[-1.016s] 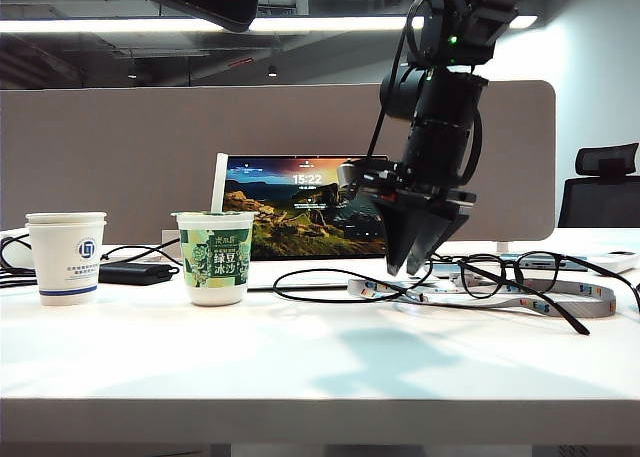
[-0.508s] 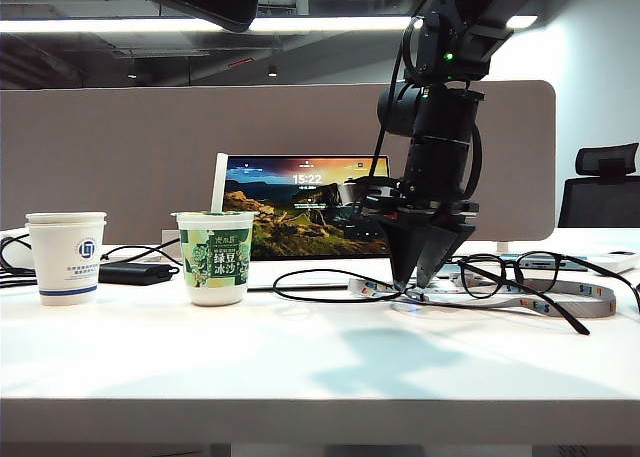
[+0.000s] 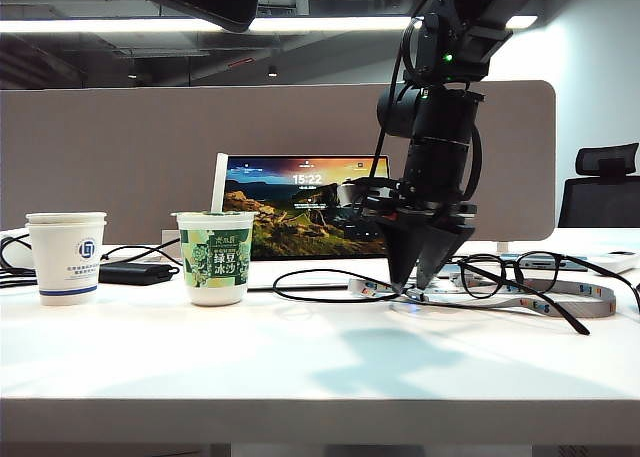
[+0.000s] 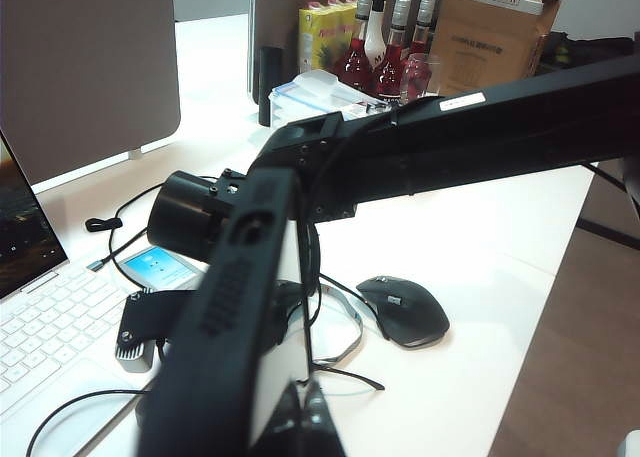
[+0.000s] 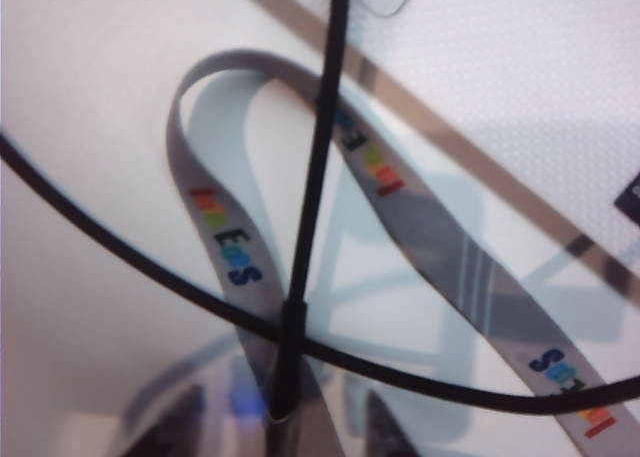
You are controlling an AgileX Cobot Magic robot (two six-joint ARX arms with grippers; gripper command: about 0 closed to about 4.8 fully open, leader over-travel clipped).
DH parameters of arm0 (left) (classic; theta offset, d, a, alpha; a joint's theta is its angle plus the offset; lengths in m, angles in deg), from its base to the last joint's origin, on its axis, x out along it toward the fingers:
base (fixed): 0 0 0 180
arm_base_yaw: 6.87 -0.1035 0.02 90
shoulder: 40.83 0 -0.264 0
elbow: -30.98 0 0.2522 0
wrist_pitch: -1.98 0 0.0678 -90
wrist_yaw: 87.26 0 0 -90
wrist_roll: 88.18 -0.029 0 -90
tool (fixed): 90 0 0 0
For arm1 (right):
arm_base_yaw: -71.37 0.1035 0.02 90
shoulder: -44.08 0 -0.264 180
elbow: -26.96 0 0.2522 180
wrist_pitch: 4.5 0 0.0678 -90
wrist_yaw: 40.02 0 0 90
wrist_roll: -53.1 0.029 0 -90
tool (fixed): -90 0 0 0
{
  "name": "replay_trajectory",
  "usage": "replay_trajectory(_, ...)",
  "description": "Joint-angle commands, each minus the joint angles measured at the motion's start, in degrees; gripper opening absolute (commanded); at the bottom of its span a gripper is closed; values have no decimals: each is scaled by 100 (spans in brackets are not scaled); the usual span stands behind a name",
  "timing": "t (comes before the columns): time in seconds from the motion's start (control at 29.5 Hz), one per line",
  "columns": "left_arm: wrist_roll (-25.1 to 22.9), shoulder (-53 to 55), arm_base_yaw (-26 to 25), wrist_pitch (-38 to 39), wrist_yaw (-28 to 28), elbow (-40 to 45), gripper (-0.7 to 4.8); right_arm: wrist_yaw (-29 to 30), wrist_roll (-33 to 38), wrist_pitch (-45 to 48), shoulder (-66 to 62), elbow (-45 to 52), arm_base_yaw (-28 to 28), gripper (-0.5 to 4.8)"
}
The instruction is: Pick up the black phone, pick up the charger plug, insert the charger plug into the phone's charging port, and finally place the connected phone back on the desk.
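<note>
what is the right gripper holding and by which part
Nothing yet: the right gripper stands open astride the charger plug on the desk, its fingers clear of it.

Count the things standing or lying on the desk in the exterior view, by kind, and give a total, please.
Cups: 2, a white paper cup and a green-labelled cup
Laptops: 1
Glasses: 1
Lanyards: 1
Black cables: at least 2
Black blocks: 1
Total: at least 8
</note>
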Motion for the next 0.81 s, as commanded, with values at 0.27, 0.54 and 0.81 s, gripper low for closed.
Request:
replay_trajectory(0.27,9,-37,0,-203,24,-42,-7,4,-70,-9,-37,-9,22,219)
replay_trajectory(0.54,11,-37,0,-201,24,-42,-7,-31,-66,72,-74,-17,26,198)
replay_trajectory(0.81,9,-37,0,-192,24,-42,-7,-15,-72,79,-74,-17,37,-6)
